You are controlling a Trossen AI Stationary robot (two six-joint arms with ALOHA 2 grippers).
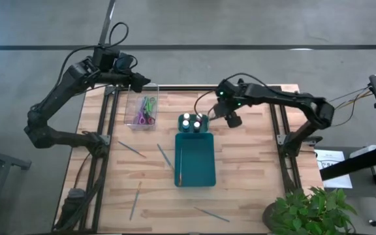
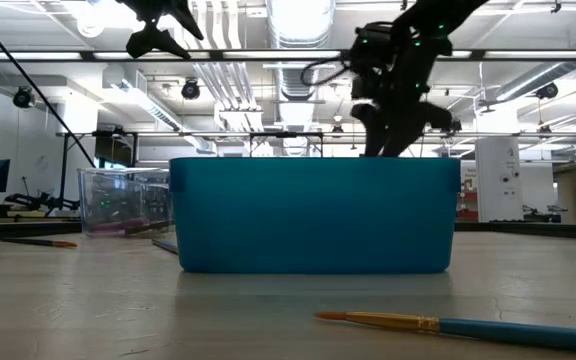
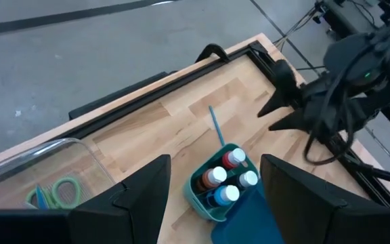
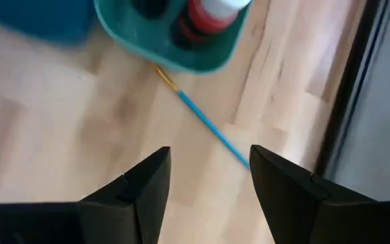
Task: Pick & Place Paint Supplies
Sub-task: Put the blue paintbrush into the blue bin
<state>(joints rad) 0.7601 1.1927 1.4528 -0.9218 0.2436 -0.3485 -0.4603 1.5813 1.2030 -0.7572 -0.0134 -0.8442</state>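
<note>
Jaws of the right gripper point(image 4: 208, 173) stood apart and empty above a blue brush point(image 4: 205, 120), beside the teal tray point(image 1: 195, 175), left gripper point(image 3: 212, 193) jaws apart too.

You look straight down on the whole table point(image 1: 240, 189) from above; the low camera sits level in front of the teal tray point(image 2: 313, 215), which both share.

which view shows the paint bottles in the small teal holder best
The left wrist view: all four paint bottles show clearly, caps separate. The high view shows them small from above, the right wrist view catches only part, and in the low view the teal tray hides them.
</note>
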